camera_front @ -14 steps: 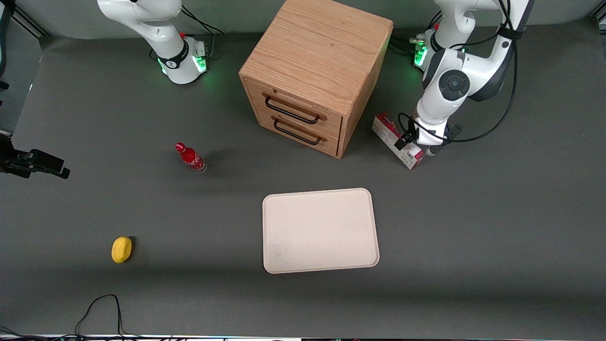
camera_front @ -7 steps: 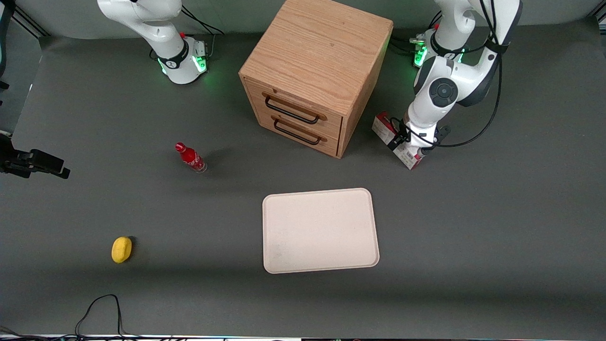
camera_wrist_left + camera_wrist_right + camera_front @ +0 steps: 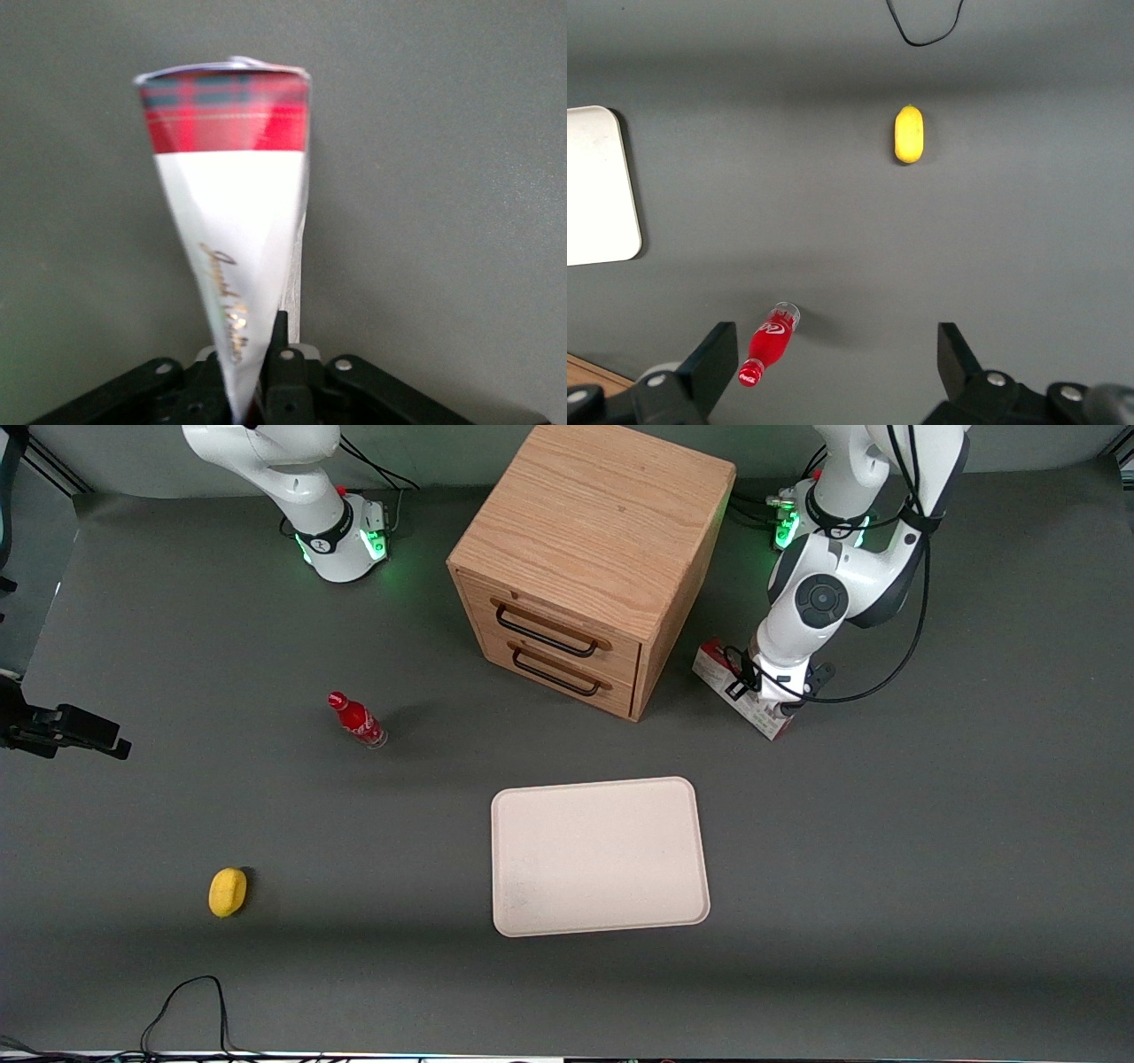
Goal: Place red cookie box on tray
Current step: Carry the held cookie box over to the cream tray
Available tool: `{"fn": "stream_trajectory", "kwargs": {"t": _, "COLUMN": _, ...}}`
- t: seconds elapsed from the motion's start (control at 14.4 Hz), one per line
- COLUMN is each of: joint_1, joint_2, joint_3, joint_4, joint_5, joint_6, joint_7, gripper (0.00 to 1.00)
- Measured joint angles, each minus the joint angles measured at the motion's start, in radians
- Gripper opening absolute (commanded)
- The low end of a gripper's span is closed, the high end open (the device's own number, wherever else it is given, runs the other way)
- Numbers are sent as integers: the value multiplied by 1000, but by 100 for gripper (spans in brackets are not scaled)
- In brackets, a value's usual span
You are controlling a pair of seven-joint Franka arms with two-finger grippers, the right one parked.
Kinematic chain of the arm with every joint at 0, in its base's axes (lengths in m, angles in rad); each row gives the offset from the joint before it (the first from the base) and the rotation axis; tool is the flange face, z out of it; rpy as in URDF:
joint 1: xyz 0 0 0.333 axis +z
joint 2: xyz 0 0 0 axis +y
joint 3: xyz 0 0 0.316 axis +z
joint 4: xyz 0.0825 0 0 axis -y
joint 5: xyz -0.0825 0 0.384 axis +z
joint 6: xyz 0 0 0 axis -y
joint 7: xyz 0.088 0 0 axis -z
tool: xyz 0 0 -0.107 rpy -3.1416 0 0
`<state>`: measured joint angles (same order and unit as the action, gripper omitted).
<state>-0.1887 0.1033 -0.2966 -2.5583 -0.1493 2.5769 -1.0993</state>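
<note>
The red cookie box [image 3: 742, 695] is straddled by the claw [image 3: 769, 707] (grip state cannot be told); the tray [image 3: 599, 856] is unloaded.

Place: robot lab.
Evidence: bare grey counter [image 3: 930, 850] carrying two bolted arm bases with green status lights, loose cables, and a staged wooden drawer unit [image 3: 589, 558].

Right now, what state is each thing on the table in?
red cookie box: beside the drawer unit, not on the tray, gripper down at it.
gripper: at the box's nearer end, the box between its fingers.
tray: flat on the table, nothing on it.
drawer unit: both drawers shut.
red bottle: toward the parked arm's end, cap on.
yellow object: lying alone on the table.
</note>
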Motion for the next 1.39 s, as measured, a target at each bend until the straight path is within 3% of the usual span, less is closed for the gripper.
{"fn": "stream_trajectory", "kwargs": {"t": 0.35, "joint_1": 1, "joint_2": -35, "joint_3": 7, "joint_4": 163, "joint_5": 8, "joint_6": -227, "joint_7": 131, "gripper": 0}}
{"fn": "stream_trajectory", "kwargs": {"t": 0.83, "joint_1": 4, "joint_2": -17, "joint_3": 81, "joint_4": 590, "joint_5": 108, "joint_6": -551, "joint_7": 512, "gripper": 0}}
{"fn": "stream_trajectory", "kwargs": {"t": 1.18, "joint_1": -51, "joint_2": 244, "joint_3": 82, "joint_4": 1103, "joint_5": 169, "joint_6": -844, "joint_7": 608, "gripper": 0}}
{"fn": "stream_trajectory", "kwargs": {"t": 1.39, "joint_1": -113, "joint_2": 428, "joint_3": 82, "joint_4": 1363, "joint_5": 186, "joint_6": -926, "joint_7": 608, "gripper": 0}}
